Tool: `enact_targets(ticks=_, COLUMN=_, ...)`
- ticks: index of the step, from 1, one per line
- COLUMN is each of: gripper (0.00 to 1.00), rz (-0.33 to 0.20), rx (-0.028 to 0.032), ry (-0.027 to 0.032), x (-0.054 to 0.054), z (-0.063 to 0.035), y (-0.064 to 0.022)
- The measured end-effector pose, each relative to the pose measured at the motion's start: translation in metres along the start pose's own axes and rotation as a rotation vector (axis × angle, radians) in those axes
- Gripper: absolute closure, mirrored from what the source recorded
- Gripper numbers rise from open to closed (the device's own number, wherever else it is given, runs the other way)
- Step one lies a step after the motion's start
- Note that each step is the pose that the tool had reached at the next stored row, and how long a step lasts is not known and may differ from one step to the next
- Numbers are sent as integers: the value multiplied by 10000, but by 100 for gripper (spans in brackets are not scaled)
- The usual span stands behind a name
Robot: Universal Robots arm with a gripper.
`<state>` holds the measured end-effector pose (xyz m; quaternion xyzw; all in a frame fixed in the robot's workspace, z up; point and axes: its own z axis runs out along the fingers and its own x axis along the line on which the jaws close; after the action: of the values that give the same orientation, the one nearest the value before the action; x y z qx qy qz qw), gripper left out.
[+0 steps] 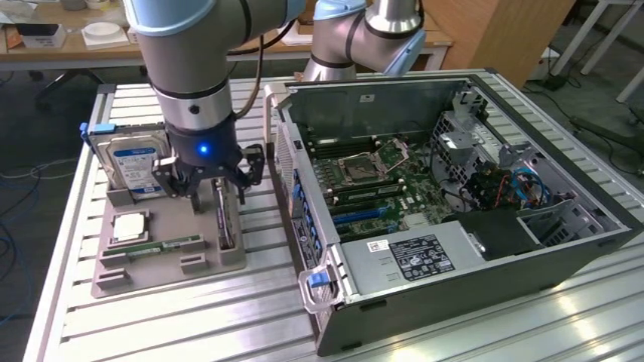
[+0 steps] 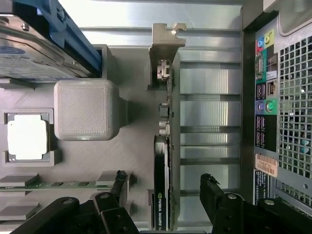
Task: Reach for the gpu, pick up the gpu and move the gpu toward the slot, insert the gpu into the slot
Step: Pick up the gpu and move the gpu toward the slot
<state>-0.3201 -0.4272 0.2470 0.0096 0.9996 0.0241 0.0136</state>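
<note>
The gpu [image 1: 225, 224] stands on its long edge in a grey holder [image 1: 151, 273] on the exterior view's left. It is a thin dark card [image 2: 161, 195] with a silvery bracket [image 2: 165, 46] at one end. My gripper [image 1: 216, 188] hovers just above it, open. In the wrist view the gripper [image 2: 164, 181] straddles the card, one black finger [image 2: 118, 184] on each side, neither touching it. The slot [image 1: 354, 217] is a blue strip on the green motherboard [image 1: 403, 185] inside the open computer case.
The holder also carries a blue-labelled hard drive [image 1: 136, 162], a CPU chip [image 1: 131, 226] and a green memory stick [image 1: 161, 246]. The open case [image 1: 523, 249] lies on the exterior view's right, its rear port panel [image 2: 265, 97] close beside the gpu. A second arm base [image 1: 352, 38] stands behind.
</note>
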Motion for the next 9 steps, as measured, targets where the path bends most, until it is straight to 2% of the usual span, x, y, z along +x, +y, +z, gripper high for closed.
enact_targets(ticks=9, gripper=29, rz=-3, rx=0, ry=3, x=5, z=159, y=-6)
